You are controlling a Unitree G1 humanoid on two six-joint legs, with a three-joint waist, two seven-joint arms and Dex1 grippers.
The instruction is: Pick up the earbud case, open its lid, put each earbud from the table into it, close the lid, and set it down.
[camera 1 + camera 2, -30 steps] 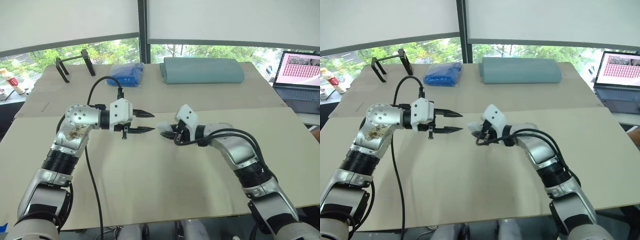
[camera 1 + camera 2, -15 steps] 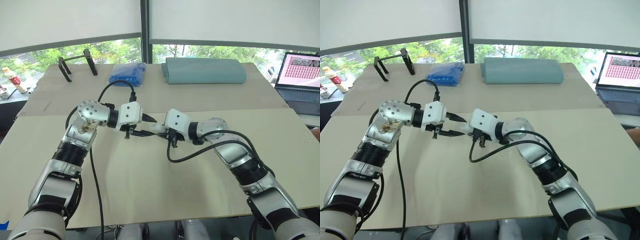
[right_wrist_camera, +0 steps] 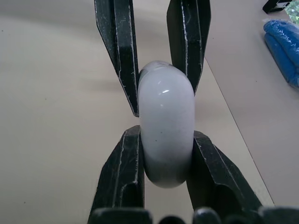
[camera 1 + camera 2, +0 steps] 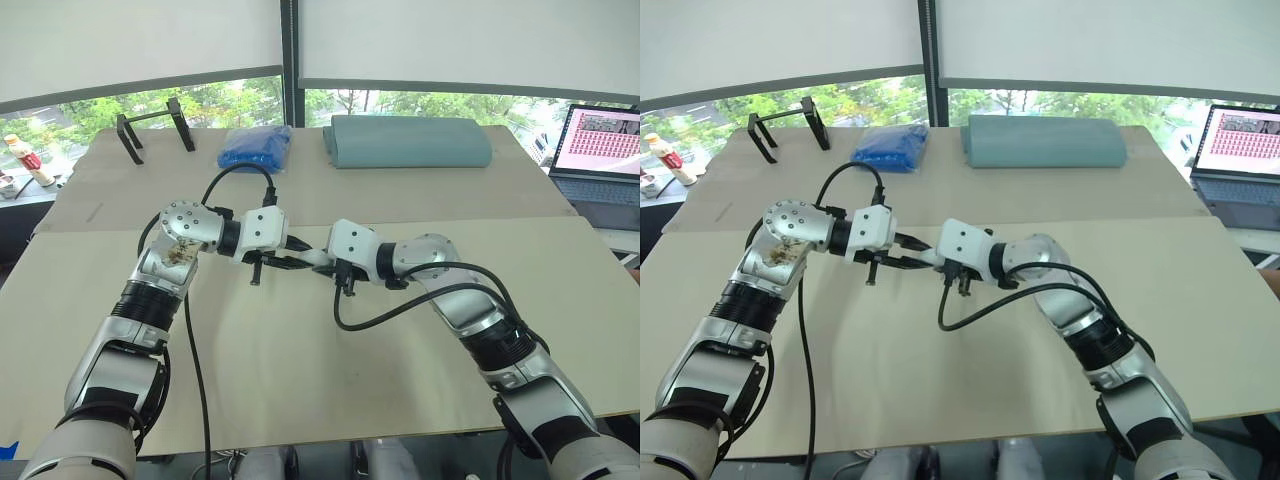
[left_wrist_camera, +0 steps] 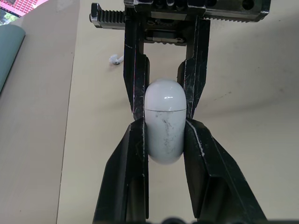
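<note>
Both of my grippers meet above the middle of the table [image 4: 300, 380], tip to tip, and the earbud case [image 3: 166, 121] sits between them, off the surface; my left gripper [image 5: 164, 125] has its two black fingers pressed narrow against the sides of one end of the case, and my right gripper [image 3: 166, 135] clamps the other end from the opposite direction, so each set of jaws is closed on the same white capsule. The case is glossy and rounded; in my left wrist view a thin seam runs across it near the end my right fingers hold (the lid looks down, no gap along that line). One earbud [image 5: 115, 59] lies on the tan tabletop beyond my right gripper, a small white shape apart from both arms; I cannot tell from here which way it faces. Towards the far edge of the table lie a blue bundle [image 4: 255, 148] and a long grey-green cushion [image 4: 408, 140], side by side; a black stand [image 4: 152, 122] is at the far left, and an open laptop [image 4: 603, 140] is off to the right.
</note>
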